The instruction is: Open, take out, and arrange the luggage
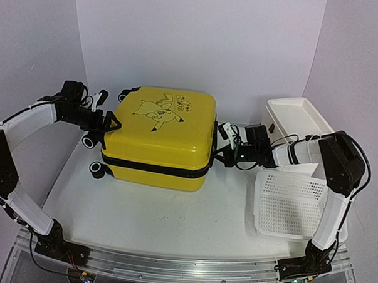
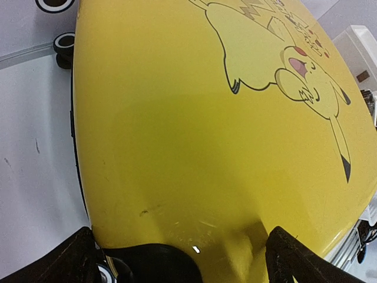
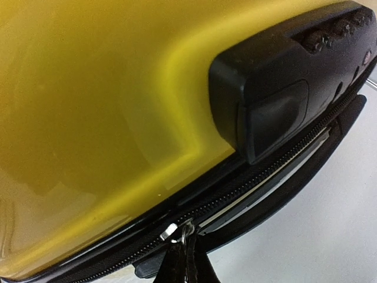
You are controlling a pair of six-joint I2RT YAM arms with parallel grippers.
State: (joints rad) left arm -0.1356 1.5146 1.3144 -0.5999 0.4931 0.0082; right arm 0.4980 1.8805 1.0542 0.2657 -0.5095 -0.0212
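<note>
I am looking at the luggage [image 1: 161, 137]. It is lying flat in the middle of the counter [image 1: 173, 222], with the lid facing up and the zipper [image 3: 259, 177] closed where I can see it.

My left claw [image 1: 108, 122] is sitting at the luggage's 9 o'clock side, near the wheels [image 1: 97, 169]. Its fingers are spread wide around the yellow edge, and it is not pinching anything. My right claw [image 1: 221, 146] is at the 3 o'clock side. As far as I can tell, it is pressed together on the little silver zipper pull [image 3: 172, 231], just below the black lock [image 3: 283, 88].

I am thinking about what could go wrong. The pull is tiny and smooth, so it could be slipping out of the claw if I am tugging too fast or at a bad angle. The zipper is bending around the corners, and the pull could be getting stuck there. The left claw is only sitting around the edge. A hard tug could be dragging the whole luggage toward 3 o'clock and bumping the white basket [image 1: 262, 182] at its 4 o'clock.
</note>
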